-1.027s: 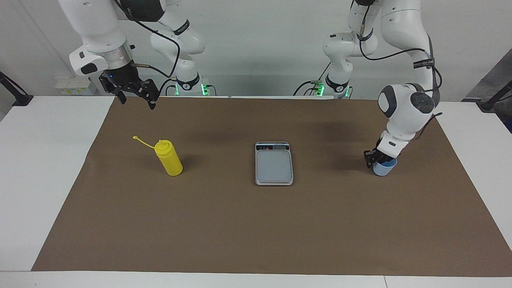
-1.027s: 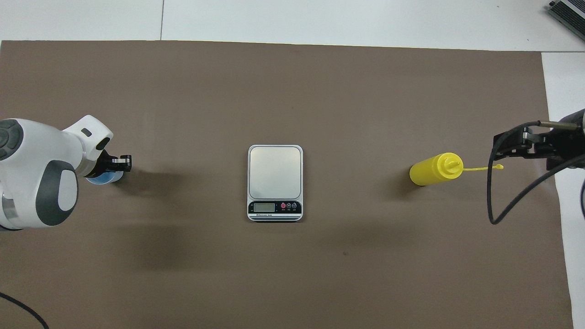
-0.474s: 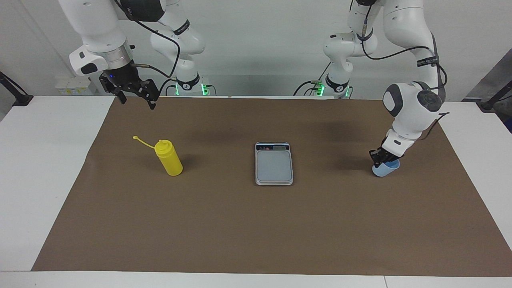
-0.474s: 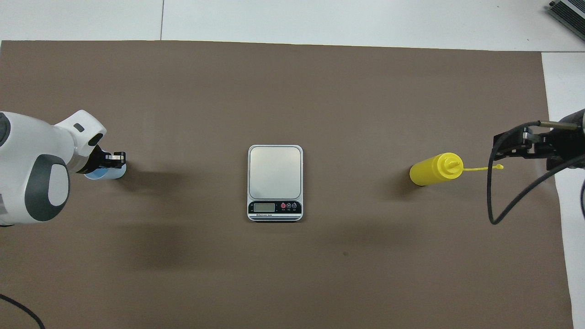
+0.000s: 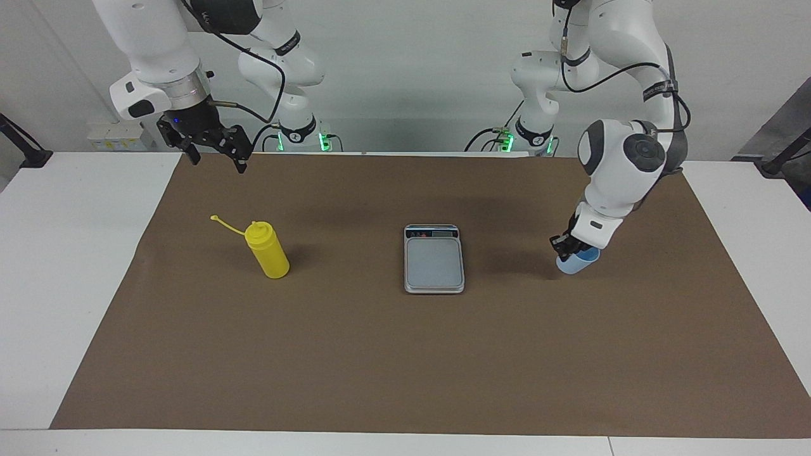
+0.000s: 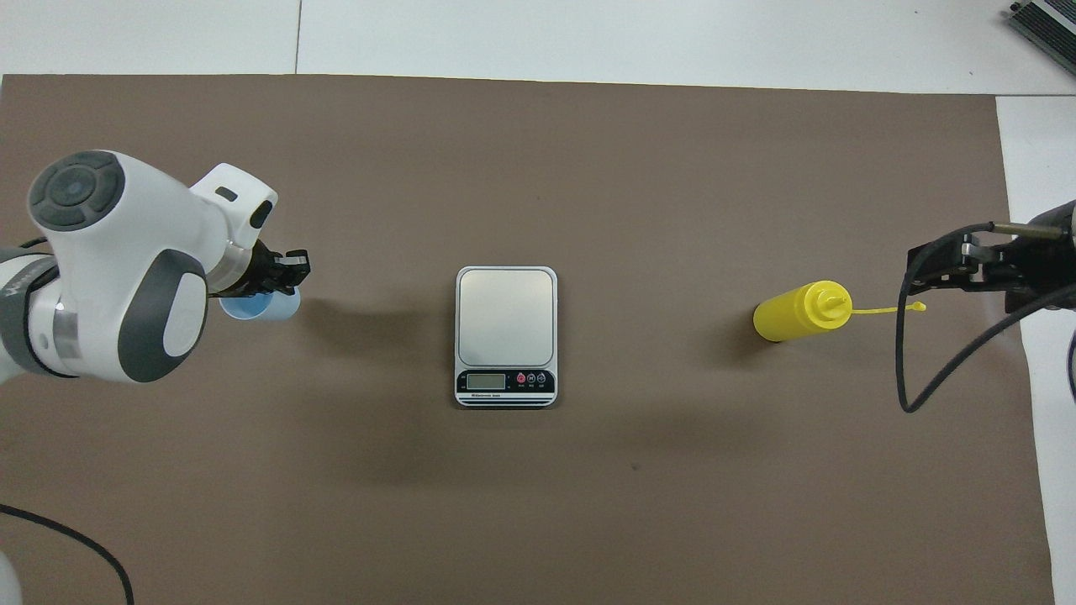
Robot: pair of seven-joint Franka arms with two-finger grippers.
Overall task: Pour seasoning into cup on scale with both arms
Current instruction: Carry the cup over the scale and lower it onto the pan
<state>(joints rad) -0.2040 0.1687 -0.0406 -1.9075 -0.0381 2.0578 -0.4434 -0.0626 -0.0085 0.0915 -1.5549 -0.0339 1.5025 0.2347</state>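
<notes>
Brown paper mat (image 5: pixel 405 354) covering a white table (image 5: pixel 70 253).

Scale (image 5: pixel 434 259): mat centre, plate bare.

Cup (image 5: pixel 576 262), light blue: toward the left arm's end of the mat; left gripper (image 5: pixel 566 246) pinched tight on its rim; whether it is lifted, cannot tell.

Bottle (image 5: pixel 269 251), yellow: upright toward the right arm's end, cap strap loose.

Right gripper (image 5: pixel 215 155): raised over the right arm's end of the mat, fingers spread wide, holding nothing, waiting.

White table (image 5: pixel 76 266) carrying brown mat (image 5: pixel 405 354); scale (image 5: pixel 434 261) and yellow seasoning bottle (image 5: pixel 269 251) standing on mat.
</notes>
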